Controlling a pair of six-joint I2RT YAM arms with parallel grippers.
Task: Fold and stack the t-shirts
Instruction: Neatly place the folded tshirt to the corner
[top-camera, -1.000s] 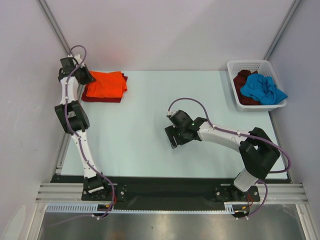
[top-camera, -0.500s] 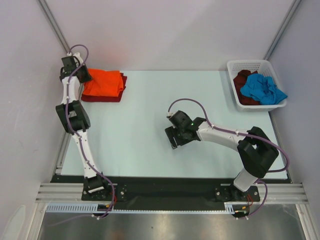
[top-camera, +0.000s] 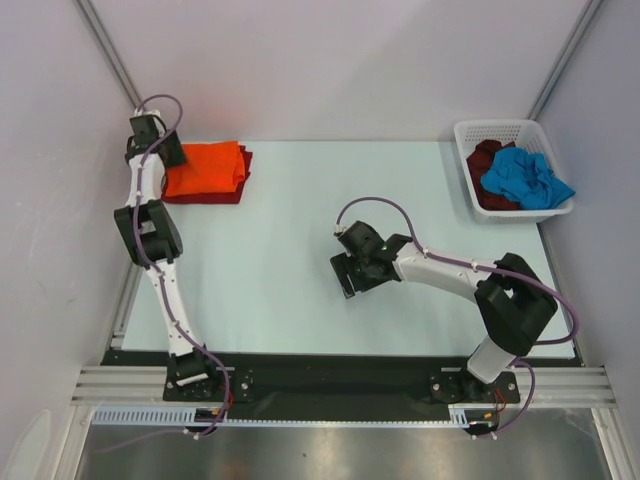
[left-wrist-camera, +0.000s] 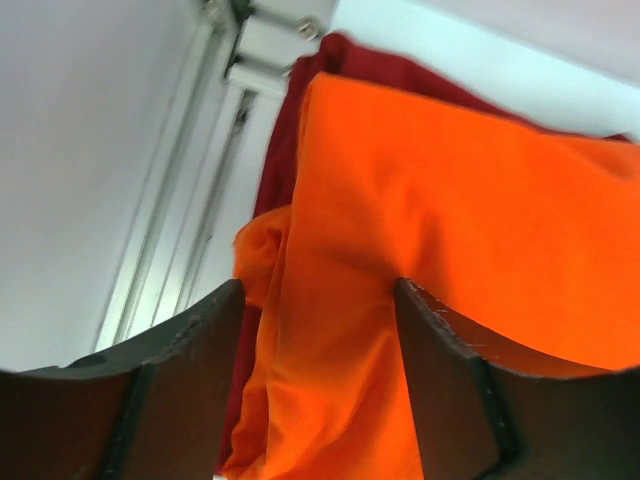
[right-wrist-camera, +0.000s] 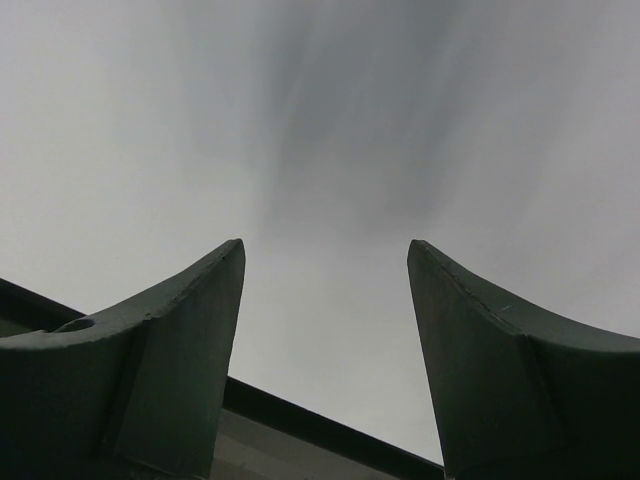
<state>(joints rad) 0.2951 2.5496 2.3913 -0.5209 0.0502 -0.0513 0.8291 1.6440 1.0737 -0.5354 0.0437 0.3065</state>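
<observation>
Left tool (left-wrist-camera: 318, 290): fingers are seen set apart, nothing clamped; it is positioned at the left edge of the folded stack, at the far left corner of the desk (top-camera: 300, 200).
Right tool (right-wrist-camera: 325, 250): fingers are held wide apart and empty, above bare desk near the middle.
Orange shirt (top-camera: 205, 168): folded, laid on top of the stack; its edge is seen between the left tool's fingers.
Dark red shirt (top-camera: 205, 198): folded, placed directly under the orange shirt, with its edges showing.
Basket (top-camera: 500, 127): located at the far right corner.
Blue shirt (top-camera: 525, 175): crumpled in the basket.
Maroon shirt (top-camera: 487, 155): bunched in the basket, partly covered by the blue shirt.
</observation>
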